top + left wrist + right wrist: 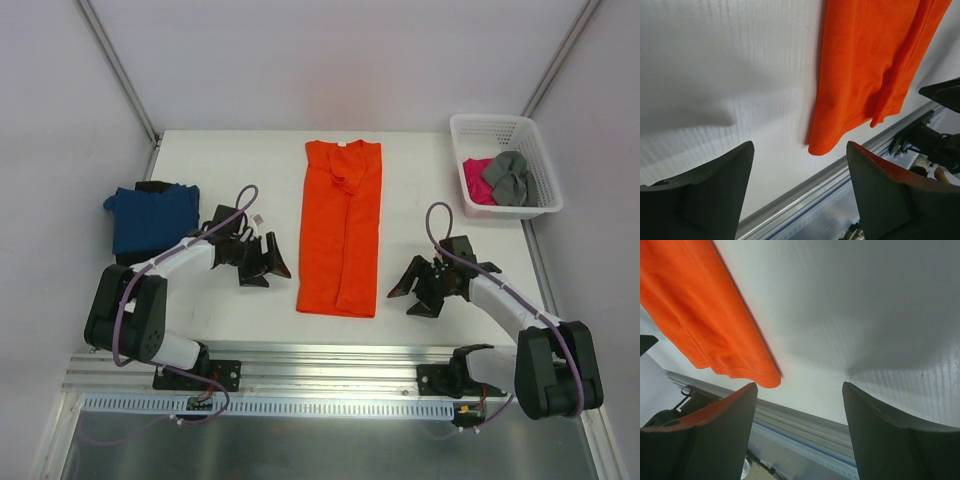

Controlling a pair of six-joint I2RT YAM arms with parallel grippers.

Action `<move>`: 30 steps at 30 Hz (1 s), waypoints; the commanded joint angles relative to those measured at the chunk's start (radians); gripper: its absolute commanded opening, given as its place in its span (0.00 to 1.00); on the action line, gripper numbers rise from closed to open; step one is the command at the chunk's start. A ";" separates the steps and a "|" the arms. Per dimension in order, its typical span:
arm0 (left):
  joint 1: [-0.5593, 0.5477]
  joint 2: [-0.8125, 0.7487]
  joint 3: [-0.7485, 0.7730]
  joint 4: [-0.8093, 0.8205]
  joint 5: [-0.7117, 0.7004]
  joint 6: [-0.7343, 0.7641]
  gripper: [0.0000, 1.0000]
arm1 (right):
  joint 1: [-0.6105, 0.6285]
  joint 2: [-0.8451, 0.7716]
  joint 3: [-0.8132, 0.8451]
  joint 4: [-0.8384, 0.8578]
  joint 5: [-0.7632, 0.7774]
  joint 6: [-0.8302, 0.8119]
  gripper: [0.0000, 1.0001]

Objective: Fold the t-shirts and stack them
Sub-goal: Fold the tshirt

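Closest to where I stand is the metal rail at the near edge, with both arm bases bolted to it. Beyond it lies the white table. The orange t-shirt lies flat down the middle of the table as a long narrow strip, sides folded inward, collar at the far end and hem towards the rail.

The left arm and right arm reach inward, one on each side of the shirt's near end. At the left of the table a folded dark blue t-shirt sits on top of a black t-shirt, whose edge just shows. At the far right corner stands a white lattice basket, with a pink t-shirt and a grey t-shirt bunched inside, touching each other.

The left gripper hangs low beside the shirt's left edge, fingers spread wide with nothing between them. The right gripper sits near the shirt's right hem corner, its fingers likewise spread apart and gripping nothing; bare table shows in the gap.
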 commanded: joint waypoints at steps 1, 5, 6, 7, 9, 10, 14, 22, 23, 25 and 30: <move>0.000 0.050 -0.002 0.102 0.080 -0.047 0.75 | -0.004 0.031 -0.041 0.105 -0.027 0.114 0.73; -0.012 0.081 -0.013 0.112 0.084 -0.074 0.73 | 0.013 0.093 -0.038 0.179 -0.027 0.141 0.72; -0.017 0.084 -0.016 0.115 0.088 -0.080 0.72 | 0.020 0.111 -0.033 0.189 -0.029 0.149 0.72; -0.024 0.084 -0.024 0.122 0.093 -0.088 0.70 | 0.042 0.123 -0.014 0.196 -0.027 0.149 0.72; -0.044 0.088 -0.028 0.123 0.102 -0.099 0.67 | 0.069 0.148 0.006 0.202 -0.027 0.152 0.71; -0.050 0.087 -0.030 0.126 0.102 -0.103 0.66 | 0.080 0.155 0.017 0.205 -0.024 0.155 0.71; -0.075 0.099 -0.028 0.128 0.105 -0.117 0.61 | 0.131 0.203 0.068 0.208 -0.021 0.175 0.71; -0.112 0.136 -0.007 0.129 0.119 -0.119 0.61 | 0.180 0.264 0.102 0.203 -0.027 0.184 0.69; -0.113 0.137 -0.007 0.129 0.122 -0.119 0.61 | 0.181 0.266 0.103 0.200 -0.026 0.189 0.69; -0.122 0.139 -0.010 0.132 0.124 -0.120 0.61 | 0.189 0.264 0.091 0.200 -0.027 0.193 0.68; -0.144 0.142 -0.013 0.139 0.127 -0.122 0.60 | 0.209 0.260 0.062 0.197 -0.024 0.200 0.66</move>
